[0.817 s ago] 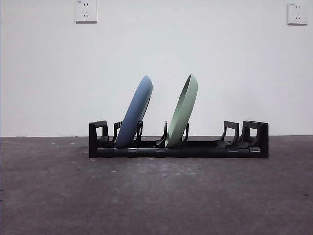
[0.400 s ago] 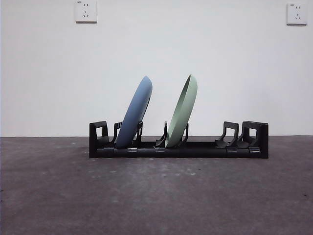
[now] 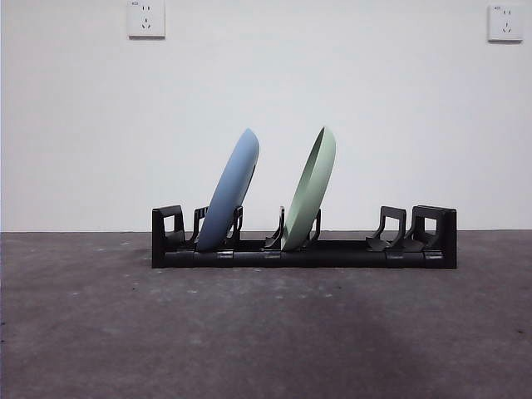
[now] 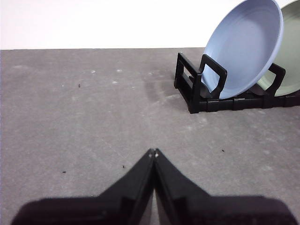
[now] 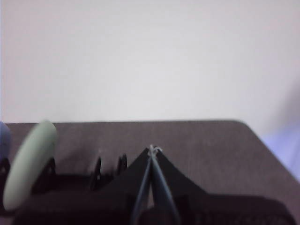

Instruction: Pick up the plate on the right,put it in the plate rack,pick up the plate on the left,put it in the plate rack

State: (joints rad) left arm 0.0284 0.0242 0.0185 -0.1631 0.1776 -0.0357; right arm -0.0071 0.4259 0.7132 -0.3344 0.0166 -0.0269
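Observation:
The black plate rack lies across the middle of the table. A blue plate leans in its left slots and a pale green plate leans in the slots beside it. In the left wrist view the blue plate and the rack's end stand well away from my left gripper, which is shut and empty over bare table. My right gripper is shut and empty too, raised near the rack's other end, with the green plate off to its side. Neither arm appears in the front view.
The grey table top stretches in front of the rack. A white wall with two sockets stands behind. The rack's right-hand slots hold nothing. The table's far corner shows in the right wrist view.

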